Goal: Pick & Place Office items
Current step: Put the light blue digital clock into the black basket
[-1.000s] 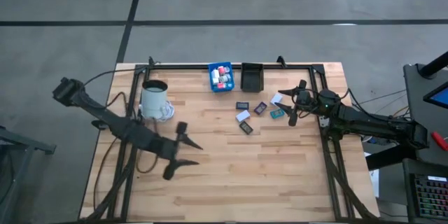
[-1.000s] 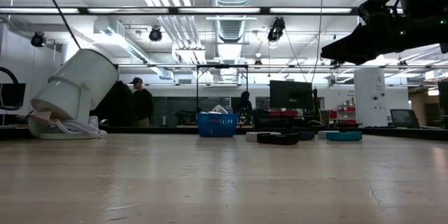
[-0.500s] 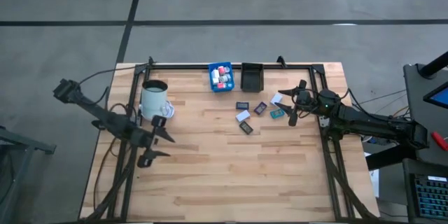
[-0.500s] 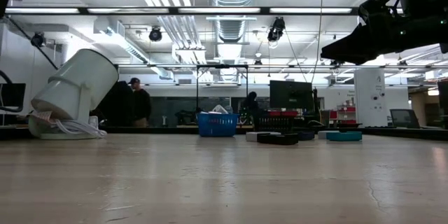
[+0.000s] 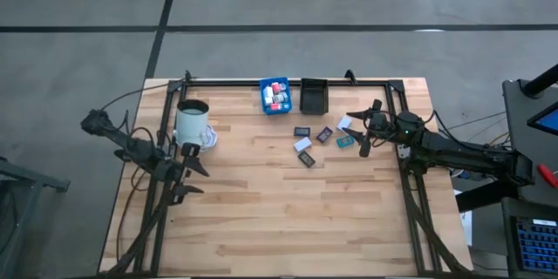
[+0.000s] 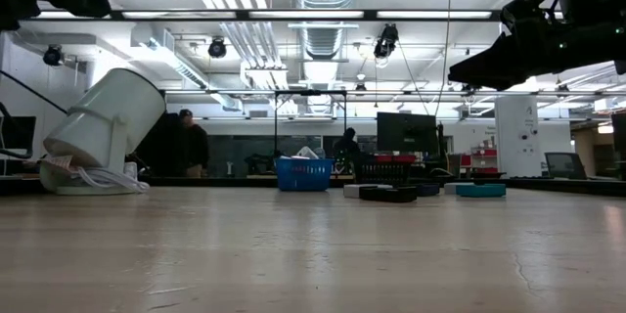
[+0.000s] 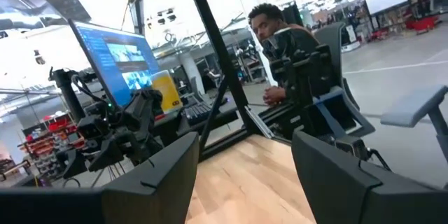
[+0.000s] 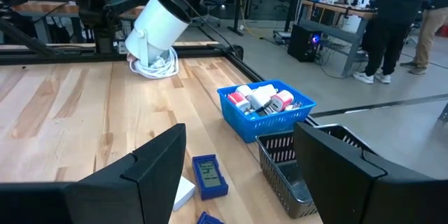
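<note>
Your left gripper (image 5: 186, 179) hangs over the left edge of the wooden table (image 5: 288, 227), just in front of the white lamp-like cylinder. Its fingers stand wide apart and hold nothing. Your right gripper (image 5: 359, 136) hangs over the right part of the table, close to the right edge and toward the far side. Its fingers are also spread, with nothing between them.

You find the loose office items on the table just beside the right gripper, between it and the middle of the far edge. A teal rectangle (image 5: 345, 141) lies just beside the fingertips, and a white piece (image 5: 346, 123) lies a little farther toward the far edge. Next come a purple rectangle (image 5: 324, 134), a black rectangle (image 5: 302, 131), a white rectangle (image 5: 302, 145) and a dark rectangle (image 5: 307, 159). All lie flat. The purple one has its long axis on a diagonal; the black one lies with its long axis along the far edge.

More items, white and red round bottles (image 5: 278, 96), already fill the blue bin (image 5: 266, 98) at the middle of the far edge. The black bin (image 5: 313, 95) stands just beside it, on its right. In the right wrist view you see a blue-white piece (image 8: 208, 176) lying flat near the blue bin.
</note>
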### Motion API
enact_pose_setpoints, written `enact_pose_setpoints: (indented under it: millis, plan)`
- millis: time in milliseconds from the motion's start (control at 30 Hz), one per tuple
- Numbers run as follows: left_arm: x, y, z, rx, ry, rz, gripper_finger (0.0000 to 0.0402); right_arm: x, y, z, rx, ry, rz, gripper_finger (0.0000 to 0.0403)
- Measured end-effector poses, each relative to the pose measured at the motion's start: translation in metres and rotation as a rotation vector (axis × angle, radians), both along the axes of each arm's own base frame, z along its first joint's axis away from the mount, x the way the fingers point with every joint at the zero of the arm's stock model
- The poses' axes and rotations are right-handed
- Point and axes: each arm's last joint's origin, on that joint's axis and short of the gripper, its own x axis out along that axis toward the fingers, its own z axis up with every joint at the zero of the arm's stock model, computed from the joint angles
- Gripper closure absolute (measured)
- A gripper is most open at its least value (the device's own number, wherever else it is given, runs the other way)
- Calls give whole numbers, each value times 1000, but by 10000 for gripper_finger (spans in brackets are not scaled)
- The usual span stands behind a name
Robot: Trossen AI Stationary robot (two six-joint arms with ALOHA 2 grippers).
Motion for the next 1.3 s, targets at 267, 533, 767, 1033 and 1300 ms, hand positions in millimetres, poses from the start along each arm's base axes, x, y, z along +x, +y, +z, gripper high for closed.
enact_pose_setpoints:
  millis: [267,533,767,1033,1300]
  plan:
    - [-6,3,-3,25,3,1,167,0,0,0,0,-1,0,147]
    - [-5,3,-6,66,20,6,167,0,0,0,0,0,0,147]
    - [-4,5,-12,67,89,92,168,0,0,0,0,0,0,147]
    - [-4,5,-13,55,107,91,168,0,0,0,0,0,0,147]
    - [-4,5,-13,53,109,90,168,0,0,0,0,0,0,147]
